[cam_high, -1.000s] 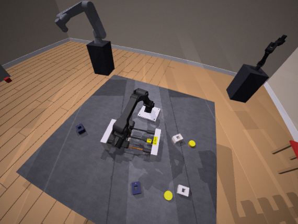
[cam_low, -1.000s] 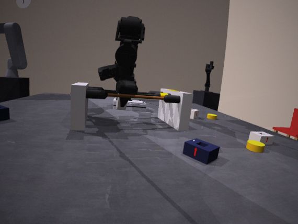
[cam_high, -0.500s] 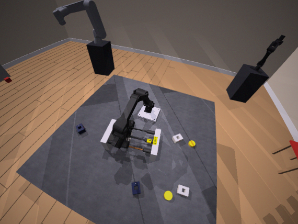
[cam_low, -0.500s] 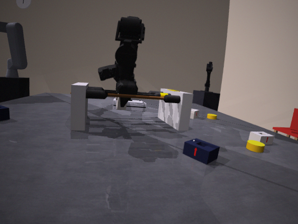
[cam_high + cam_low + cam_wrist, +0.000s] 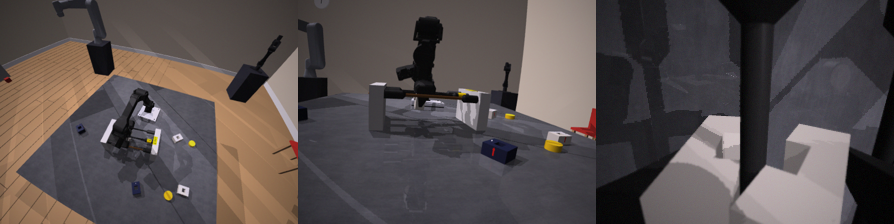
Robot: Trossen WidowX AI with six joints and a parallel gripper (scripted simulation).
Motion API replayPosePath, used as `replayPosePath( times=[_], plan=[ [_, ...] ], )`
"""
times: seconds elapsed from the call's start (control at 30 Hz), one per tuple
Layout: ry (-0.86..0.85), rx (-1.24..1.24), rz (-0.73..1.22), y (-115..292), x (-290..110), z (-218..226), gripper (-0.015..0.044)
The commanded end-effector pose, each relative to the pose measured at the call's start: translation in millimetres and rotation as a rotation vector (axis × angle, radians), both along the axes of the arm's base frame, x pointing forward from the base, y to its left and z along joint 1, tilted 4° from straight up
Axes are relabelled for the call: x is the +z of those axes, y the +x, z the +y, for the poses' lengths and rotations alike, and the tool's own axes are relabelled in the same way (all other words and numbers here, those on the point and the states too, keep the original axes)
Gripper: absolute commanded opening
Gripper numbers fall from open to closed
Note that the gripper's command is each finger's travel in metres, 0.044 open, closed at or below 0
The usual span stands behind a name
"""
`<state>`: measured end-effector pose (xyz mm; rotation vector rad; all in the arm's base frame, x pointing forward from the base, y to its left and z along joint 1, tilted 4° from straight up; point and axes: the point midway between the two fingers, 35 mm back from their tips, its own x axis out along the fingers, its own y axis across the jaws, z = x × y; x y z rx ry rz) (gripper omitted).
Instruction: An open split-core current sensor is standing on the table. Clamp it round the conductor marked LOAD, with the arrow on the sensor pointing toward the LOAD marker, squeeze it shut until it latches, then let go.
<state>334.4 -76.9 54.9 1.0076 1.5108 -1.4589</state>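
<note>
My gripper (image 5: pixel 422 102) (image 5: pixel 769 151) is shut on the white current sensor (image 5: pixel 419 104) (image 5: pixel 816 184), held among the conductors between two white end blocks (image 5: pixel 107 132) (image 5: pixel 377 107). In the wrist view a dark conductor (image 5: pixel 756 100) runs between the sensor's two white sides. No arrow shows on it, and whether it is latched cannot be told. The LOAD conductor (image 5: pixel 138 138) is the middle one, with a yellow band (image 5: pixel 149 141) near the yellow LOAD label (image 5: pixel 155 140). The arm hides the gripper in the top view, so which conductor lies in the sensor is unclear.
An orange conductor (image 5: pixel 135 148) (image 5: pixel 434 96) runs in front and a black one (image 5: pixel 138 129) behind. Two navy blocks (image 5: pixel 80 128) (image 5: pixel 136 188), two white blocks (image 5: pixel 173 139) (image 5: pixel 180 193) and two yellow discs (image 5: pixel 192 143) (image 5: pixel 168 195) lie around the rig.
</note>
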Motion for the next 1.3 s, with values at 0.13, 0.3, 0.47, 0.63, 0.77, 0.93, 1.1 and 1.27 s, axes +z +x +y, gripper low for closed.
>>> replayPosePath(
  times=[0.13,0.3,0.47,0.63,0.77,0.93,1.1,1.27],
  plan=[
    [0.003,-0.007,-0.122,0.9,4.8,-0.3,0.0000],
    [0.005,-0.010,-0.272,1.1,11.3,-0.5,0.0000],
    [0.004,-0.010,-0.347,0.8,14.8,-0.6,0.0000],
    [0.005,-0.010,-0.309,0.9,11.1,0.0,0.0000],
    [0.005,-0.010,-0.309,0.9,11.1,0.0,0.0000],
    [0.005,-0.010,-0.318,1.4,11.0,0.0,0.0000],
    [0.007,-0.013,-0.385,4.4,10.4,0.1,0.0000],
    [0.009,-0.015,-0.452,7.3,10.3,0.2,0.0000]
  ],
)
